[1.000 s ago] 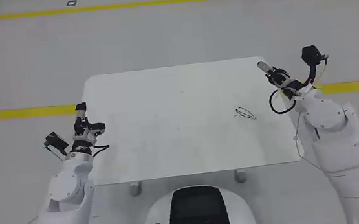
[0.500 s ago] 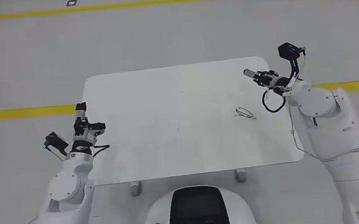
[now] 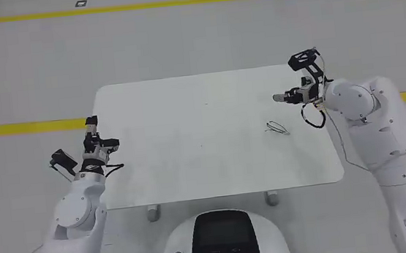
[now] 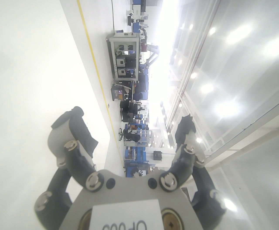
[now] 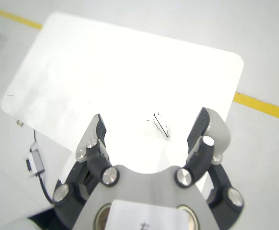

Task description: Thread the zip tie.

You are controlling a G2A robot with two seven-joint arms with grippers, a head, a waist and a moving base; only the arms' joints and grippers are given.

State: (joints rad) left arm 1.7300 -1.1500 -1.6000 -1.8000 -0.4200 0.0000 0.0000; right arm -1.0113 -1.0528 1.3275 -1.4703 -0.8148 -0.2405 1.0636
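Progress: looks like nothing done yet. Zip tie [image 3: 277, 127] lies loose on worktop [image 3: 188, 128], right of centre in top view; too thin to tell if the tail is through the head. Right end effector [image 3: 281, 98] spread wide, empty, just above it in frame. Left end effector [image 3: 91, 122] also spread, empty, at the worktop's left edge. Grasp and threading remain.

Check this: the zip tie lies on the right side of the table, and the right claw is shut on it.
Not right. The right wrist view shows the right claw open and empty, clear of the zip tie, which does lie on the right side of the table.
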